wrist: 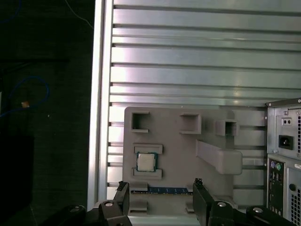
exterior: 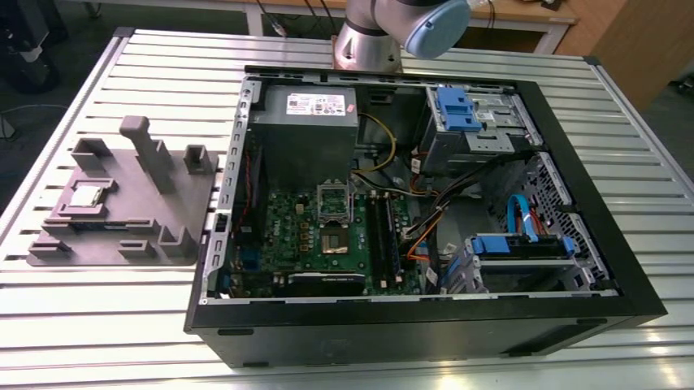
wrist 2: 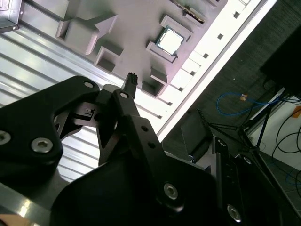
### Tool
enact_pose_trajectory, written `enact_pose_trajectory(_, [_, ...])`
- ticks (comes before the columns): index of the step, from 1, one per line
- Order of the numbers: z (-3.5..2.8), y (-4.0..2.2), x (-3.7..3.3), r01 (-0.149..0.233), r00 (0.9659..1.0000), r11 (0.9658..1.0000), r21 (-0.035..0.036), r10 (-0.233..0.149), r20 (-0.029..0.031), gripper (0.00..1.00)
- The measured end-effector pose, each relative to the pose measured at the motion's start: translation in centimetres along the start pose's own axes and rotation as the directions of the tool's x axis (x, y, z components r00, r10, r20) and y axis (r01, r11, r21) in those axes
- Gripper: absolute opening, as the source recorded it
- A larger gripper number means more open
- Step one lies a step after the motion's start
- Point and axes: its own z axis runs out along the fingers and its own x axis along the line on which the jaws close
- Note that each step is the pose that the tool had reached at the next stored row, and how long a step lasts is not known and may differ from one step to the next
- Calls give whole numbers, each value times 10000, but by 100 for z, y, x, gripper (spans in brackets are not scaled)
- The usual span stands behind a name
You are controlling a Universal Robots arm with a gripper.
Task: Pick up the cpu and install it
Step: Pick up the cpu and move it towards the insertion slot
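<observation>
A ribbed metal table [exterior: 109,325] is carrying a grey tray [exterior: 130,219] and, on the exterior view's right, an open computer case [exterior: 434,333]. The cpu [wrist: 146,162] is lying flat in a framed pocket of the tray, well apart from the green motherboard [exterior: 314,231]. I am hovering over the tray, my fingers [wrist: 200,200] spread wide and gripping nothing. I am judging the chip light, stiff and fragile, best taken by its pale side edges.

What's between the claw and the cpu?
Nothing visible. The cpu lies uncovered in its tray pocket; the open, empty claw hangs clear of it. The tray's tall post stands off to one side.
</observation>
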Motion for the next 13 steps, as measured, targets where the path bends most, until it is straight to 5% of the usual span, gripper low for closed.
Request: enact_pose_trajectory(13, [37, -2, 1, 0, 10000, 10000, -1, 0, 2, 65])
